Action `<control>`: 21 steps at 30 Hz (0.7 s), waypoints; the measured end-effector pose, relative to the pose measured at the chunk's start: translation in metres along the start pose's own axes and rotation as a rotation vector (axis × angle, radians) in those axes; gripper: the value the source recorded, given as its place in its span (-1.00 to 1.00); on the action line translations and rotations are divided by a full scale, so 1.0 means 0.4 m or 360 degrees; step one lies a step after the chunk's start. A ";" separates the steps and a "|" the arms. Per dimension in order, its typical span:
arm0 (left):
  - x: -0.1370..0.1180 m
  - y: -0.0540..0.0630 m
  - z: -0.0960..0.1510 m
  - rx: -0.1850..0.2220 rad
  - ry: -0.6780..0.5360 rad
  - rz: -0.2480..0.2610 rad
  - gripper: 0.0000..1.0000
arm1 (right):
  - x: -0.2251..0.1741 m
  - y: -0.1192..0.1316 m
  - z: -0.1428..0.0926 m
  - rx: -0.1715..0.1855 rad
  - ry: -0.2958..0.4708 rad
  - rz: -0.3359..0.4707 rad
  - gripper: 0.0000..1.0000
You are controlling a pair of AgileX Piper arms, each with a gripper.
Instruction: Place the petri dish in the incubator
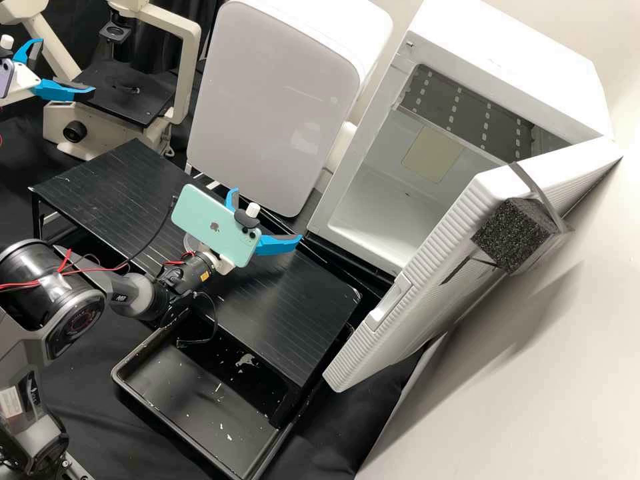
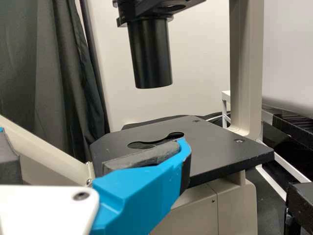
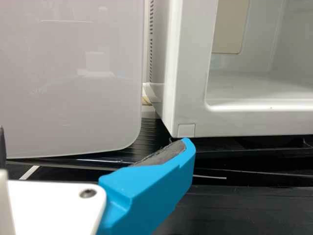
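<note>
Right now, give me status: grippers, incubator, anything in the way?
Left gripper open, by microscope. Right gripper open, above black stand. Incubator open; door juts out beside stand, possible obstruction.

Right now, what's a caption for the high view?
Open right gripper near the open white chamber; open left gripper by the microscope.

Your high view looks forward and down at a slant over the black table (image 1: 287, 320), farthest back, wide enough to take in the microscope (image 1: 189, 73), the white cabinet (image 1: 267, 100) and the open incubator (image 1: 520, 60). Your left wrist view looks from close by, only slightly downward, across the stage (image 2: 215, 156) of that same microscope. Your right wrist view sits low and near, facing the cabinet's lower corner and the incubator's front edge, both of which your high view shares.
</note>
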 end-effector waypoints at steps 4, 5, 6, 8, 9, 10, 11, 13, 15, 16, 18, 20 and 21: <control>0.000 0.000 0.000 0.0000 0.0000 0.0000 1.00 | 0.000 0.000 0.000 0.0000 0.0000 0.0000 1.00; 0.000 0.000 0.000 0.0000 0.0000 0.0000 1.00 | 0.000 0.000 0.000 0.0000 0.0000 0.0000 1.00; 0.000 0.000 0.000 0.0000 0.0000 0.0000 1.00 | 0.000 0.000 0.000 0.0000 0.0000 0.0000 1.00; 0.000 0.000 0.000 0.0000 0.0000 0.0000 1.00 | -0.001 -0.001 0.000 -0.0002 0.0003 0.0000 1.00; 0.000 0.000 0.000 0.0000 0.0000 0.0000 1.00 | -0.008 -0.003 0.002 -0.0001 0.0007 0.0003 1.00; 0.000 0.000 0.000 0.0000 0.0000 0.0000 1.00 | -0.016 -0.002 0.003 -0.0001 0.0013 0.0013 1.00; 0.000 0.000 0.000 0.0000 0.0000 0.0000 1.00 | -0.025 -0.003 0.004 -0.0008 0.0021 0.0009 1.00; 0.000 0.000 0.000 0.0000 0.0000 0.0000 1.00 | -0.055 0.003 0.003 -0.0017 0.0046 0.0028 1.00; 0.000 0.000 0.000 0.0000 0.0000 0.0000 1.00 | -0.090 0.009 0.001 -0.0018 0.0077 0.0056 1.00; 0.000 0.000 0.000 0.0000 0.0000 0.0000 1.00 | -0.104 0.012 -0.004 -0.0015 0.0111 0.0077 1.00; 0.000 0.000 0.000 0.0000 0.0000 0.0000 1.00 | -0.144 0.020 -0.014 -0.0008 0.0174 0.0136 1.00; 0.000 0.000 0.000 0.0000 0.0000 0.0000 1.00 | -0.178 0.021 -0.023 -0.0004 0.0241 0.0180 1.00; 0.000 0.000 0.000 0.0000 0.0000 0.0000 1.00 | -0.193 0.018 -0.028 0.0001 0.0267 0.0189 1.00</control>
